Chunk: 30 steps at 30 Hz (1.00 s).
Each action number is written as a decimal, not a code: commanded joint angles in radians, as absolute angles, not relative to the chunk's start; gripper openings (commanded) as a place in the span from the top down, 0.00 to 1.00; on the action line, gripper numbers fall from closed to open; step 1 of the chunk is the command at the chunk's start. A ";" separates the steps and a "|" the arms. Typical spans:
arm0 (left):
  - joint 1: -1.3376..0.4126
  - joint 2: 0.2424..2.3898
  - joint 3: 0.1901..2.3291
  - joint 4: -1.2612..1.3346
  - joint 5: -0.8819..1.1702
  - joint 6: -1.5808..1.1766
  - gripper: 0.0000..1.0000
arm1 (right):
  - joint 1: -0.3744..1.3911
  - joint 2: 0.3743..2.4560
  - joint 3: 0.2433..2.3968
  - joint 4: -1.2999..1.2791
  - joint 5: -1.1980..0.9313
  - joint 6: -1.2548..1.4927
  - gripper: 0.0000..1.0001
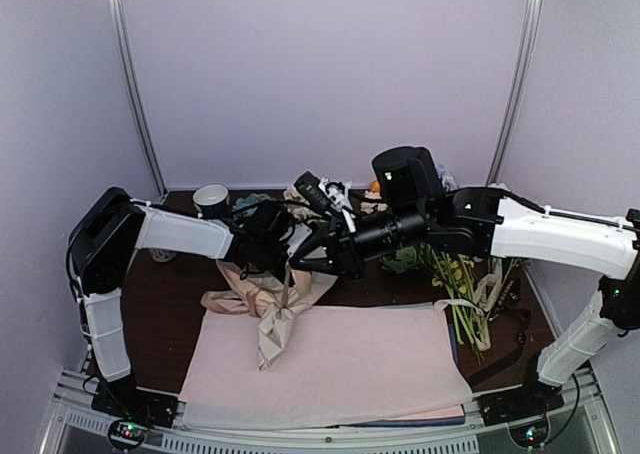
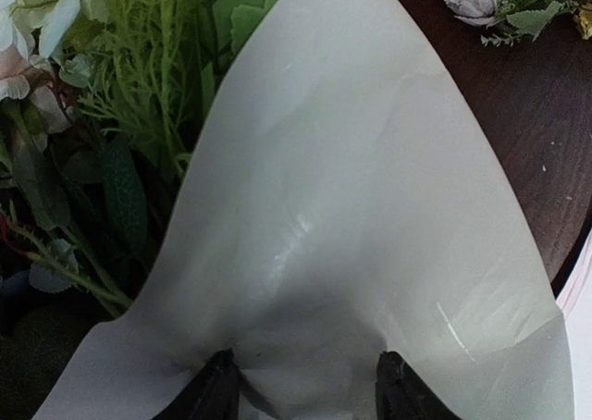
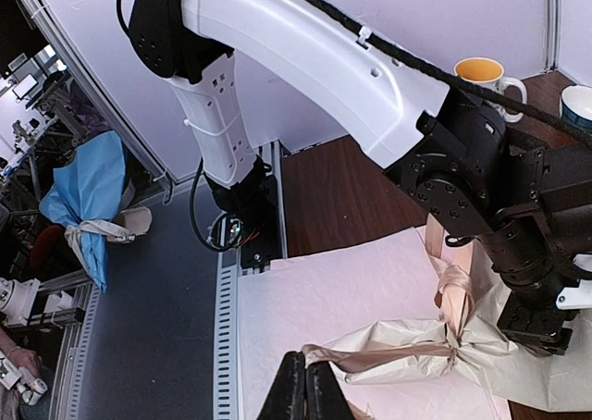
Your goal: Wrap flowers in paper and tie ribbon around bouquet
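Down at the right wrist, the right gripper [image 3: 305,374] is pinching its jaws fully together on one tail of the ribbon [image 3: 388,353], and that tail is stretching straight across to where it is tied around the bouquet [image 3: 416,378]. Over on the other side, the left gripper [image 2: 310,388] is holding its jaws partly apart, tips pressing against the paper [image 2: 351,207]. Whether they are actually gripping it, I cannot tell. The flowers [image 2: 102,105] are poking out of the cone's wide end, just beside that gripper. The bouquet's narrow end is resting on the pink sheets [image 1: 340,369] covering the bench [image 1: 170,294], and the loose bunch [image 1: 460,284] is lying well apart, over toward the right arm.
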<state>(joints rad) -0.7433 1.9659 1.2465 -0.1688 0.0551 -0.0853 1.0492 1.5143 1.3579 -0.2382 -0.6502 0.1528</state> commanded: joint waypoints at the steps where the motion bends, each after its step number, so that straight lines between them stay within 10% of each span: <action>1: -0.742 2.023 1.193 -0.146 0.028 -0.105 0.47 | 1.059 1.463 1.388 -0.180 -0.677 0.127 1.00; 24: -0.704 1.463 1.020 -0.168 0.066 -0.110 0.22 | 0.740 1.313 0.866 -0.060 -0.501 0.321 1.00; 30: -0.562 1.348 0.782 -0.300 0.085 -0.332 0.53 | 0.670 1.305 0.862 -0.090 -0.500 0.299 1.00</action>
<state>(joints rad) -0.6613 1.3582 0.9306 -0.1837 0.0727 -0.1707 0.6971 1.3437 0.8528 -0.1158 -0.5175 0.2977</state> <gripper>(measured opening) 0.597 0.003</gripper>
